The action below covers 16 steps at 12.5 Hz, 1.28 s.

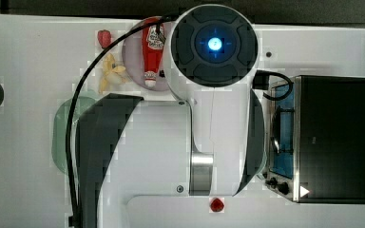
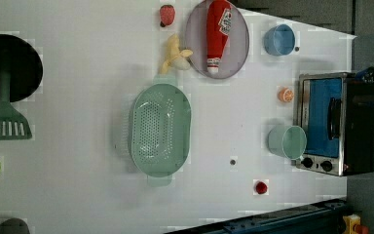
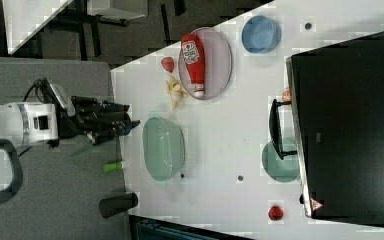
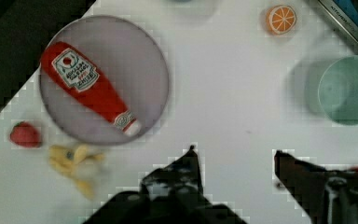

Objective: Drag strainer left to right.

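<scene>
Left view is giving the plainest look at the strainer (image 2: 159, 129): a pale mint oval, perforated floor, small tab handles at both narrow ends, sitting upright on the white table (image 2: 78, 97), between the banana (image 2: 174, 57) and the small red piece (image 2: 260, 187). Right view is showing the gripper (image 3: 130, 123) hanging apart from it, off the near rim, touching nothing. Wrist view is showing the fingers (image 4: 189, 163) standing apart, nothing between them.

Handling, as judgement: thin moulded plastic, so probably light and stiff, sliding easily on the smooth top. A rim pinch is looking the best hold: one finger inside the wall, one outside, midway along a long side, so the drag is not making it swivel. Pushing a tab end risks tipping or spinning it.
</scene>
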Available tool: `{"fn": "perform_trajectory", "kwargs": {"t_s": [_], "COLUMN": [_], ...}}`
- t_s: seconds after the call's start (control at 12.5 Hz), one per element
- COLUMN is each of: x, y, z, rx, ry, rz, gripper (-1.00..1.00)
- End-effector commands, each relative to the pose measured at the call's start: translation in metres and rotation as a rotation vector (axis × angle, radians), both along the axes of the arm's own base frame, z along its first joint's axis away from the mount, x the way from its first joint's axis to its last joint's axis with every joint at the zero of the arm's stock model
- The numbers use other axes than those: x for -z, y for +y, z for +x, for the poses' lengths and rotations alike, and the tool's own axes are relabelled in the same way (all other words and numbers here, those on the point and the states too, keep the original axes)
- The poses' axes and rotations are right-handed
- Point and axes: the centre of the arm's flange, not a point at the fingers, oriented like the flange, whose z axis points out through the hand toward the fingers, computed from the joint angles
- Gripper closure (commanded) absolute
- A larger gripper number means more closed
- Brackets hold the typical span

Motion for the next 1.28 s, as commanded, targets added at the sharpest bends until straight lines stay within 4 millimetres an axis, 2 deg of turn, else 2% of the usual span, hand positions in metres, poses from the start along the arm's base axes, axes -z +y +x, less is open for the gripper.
{"fn": "perform_trajectory", "kwargs": {"t_s": [0.08,0.24,0.4,0.64,0.8,1.04,1.28], "x": [-0.115,-0.113,-0.103,-0.076,-0.049,0.006,0.071], "y": [-0.025,-0.022,0.000,0.067,0.119,0.196,0.262], "z": [-0.197,-0.196,-0.192,-0.176,-0.161,-0.141,-0.126], "rx": [0.006,0.000,-0.040,-0.140,-0.172,-0.122,0.036], "ry": [-0.061,-0.059,-0.036,-0.004,-0.011,-0.027,-0.025], "rz": [-0.015,-0.017,-0.022,-0.052,-0.094,-0.125,-0.097], "gripper": [-0.59,-1.00,-1.00,-1.00,-1.00,-1.00,-1.00]}}
